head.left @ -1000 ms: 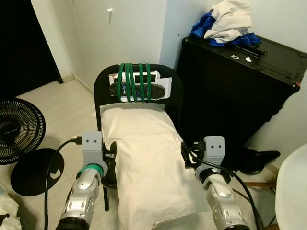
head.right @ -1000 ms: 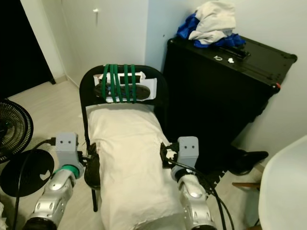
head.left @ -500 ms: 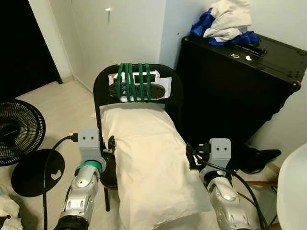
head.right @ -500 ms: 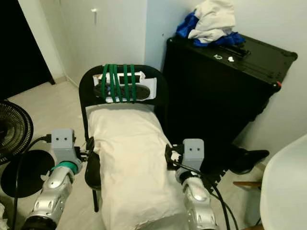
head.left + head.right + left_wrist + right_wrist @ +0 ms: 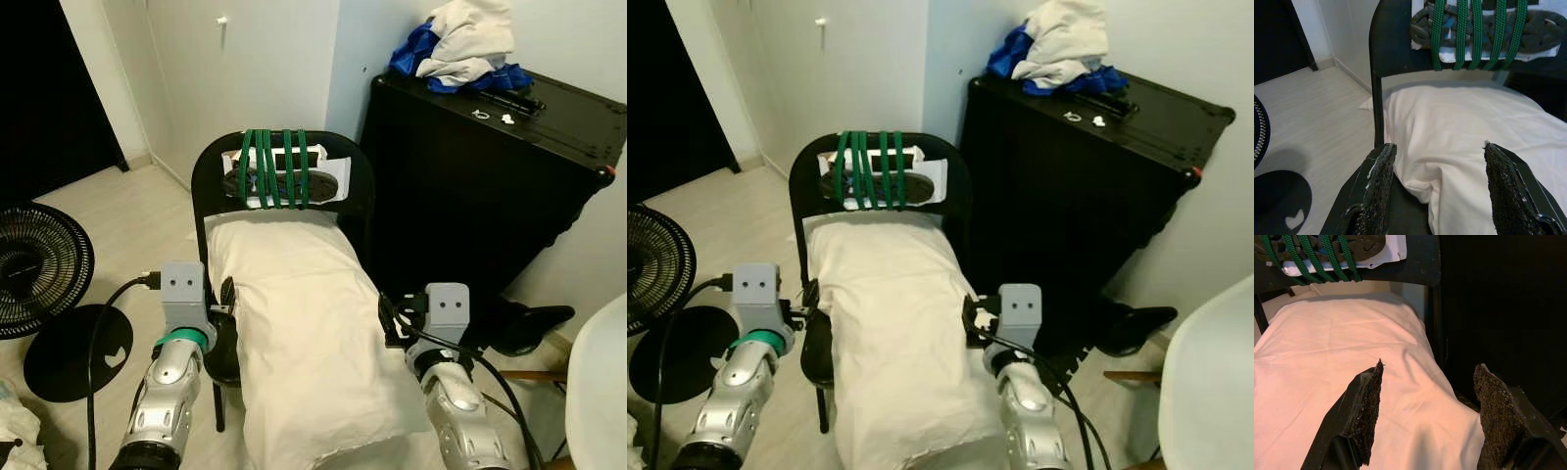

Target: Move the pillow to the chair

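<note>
On the chair (image 5: 214, 174) mid-frame: pillow (image 5: 304, 323) lies | both jaws apart, beside it | next: pull arms away

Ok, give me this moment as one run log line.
pillow: lying on black chair, near end overhanging seat | left claw: open at pillow's left edge | right claw: open at right edge | neither gripping

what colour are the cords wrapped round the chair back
Green: the cords loop over the black chair back, above the white pillow. Clearest in the left eye view.
</note>
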Robot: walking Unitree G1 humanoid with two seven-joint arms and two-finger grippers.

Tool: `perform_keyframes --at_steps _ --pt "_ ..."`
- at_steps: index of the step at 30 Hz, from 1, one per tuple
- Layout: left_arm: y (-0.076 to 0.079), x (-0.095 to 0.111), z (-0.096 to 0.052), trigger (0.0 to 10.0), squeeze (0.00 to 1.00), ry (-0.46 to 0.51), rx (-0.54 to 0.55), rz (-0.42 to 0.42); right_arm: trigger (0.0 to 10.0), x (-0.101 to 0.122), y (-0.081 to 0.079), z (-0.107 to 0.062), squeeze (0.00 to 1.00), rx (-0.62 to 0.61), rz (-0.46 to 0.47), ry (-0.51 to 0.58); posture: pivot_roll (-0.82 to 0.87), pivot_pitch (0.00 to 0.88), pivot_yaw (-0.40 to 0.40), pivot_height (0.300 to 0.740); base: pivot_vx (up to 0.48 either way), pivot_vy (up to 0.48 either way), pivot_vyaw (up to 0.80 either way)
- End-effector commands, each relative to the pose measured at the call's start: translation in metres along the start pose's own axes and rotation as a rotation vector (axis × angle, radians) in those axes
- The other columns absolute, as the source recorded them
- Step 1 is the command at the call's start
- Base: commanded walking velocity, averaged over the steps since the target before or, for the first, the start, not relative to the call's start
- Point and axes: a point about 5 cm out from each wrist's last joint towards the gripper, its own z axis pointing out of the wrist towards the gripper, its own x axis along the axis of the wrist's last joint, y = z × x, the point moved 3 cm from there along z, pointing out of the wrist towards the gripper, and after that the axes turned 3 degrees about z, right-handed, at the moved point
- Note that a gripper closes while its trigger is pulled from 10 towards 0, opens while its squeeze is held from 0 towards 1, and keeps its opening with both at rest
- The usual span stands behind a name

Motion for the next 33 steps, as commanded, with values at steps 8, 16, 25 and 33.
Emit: perform_keyframes --at_steps 8,16,25,33 --pt "0.006 0.006 0.004 10.0 0.00 0.017 -0.032 -0.133 10.0 0.007 0.010 -0.002 0.00 -0.010 0.139 0.034 0.04 0.007 0.052 0.740 0.000 0.000 0.00" --pt "-0.004 0.032 0.006 10.0 0.00 0.145 -0.018 -0.084 10.0 0.005 0.007 -0.002 0.00 0.015 0.043 0.007 0.04 0.000 0.030 0.740 0.000 0.000 0.00" --pt "-0.024 0.104 0.035 10.0 0.00 0.317 -0.016 0.009 10.0 0.089 0.024 0.034 0.00 0.039 0.030 0.218 0.03 0.000 0.032 0.740 0.000 0.000 0.00" --pt "-0.032 0.141 0.041 10.0 0.00 0.406 -0.019 0.017 10.0 0.143 0.032 0.040 0.00 0.043 0.031 0.368 0.04 0.000 0.037 0.740 0.000 0.000 0.00"
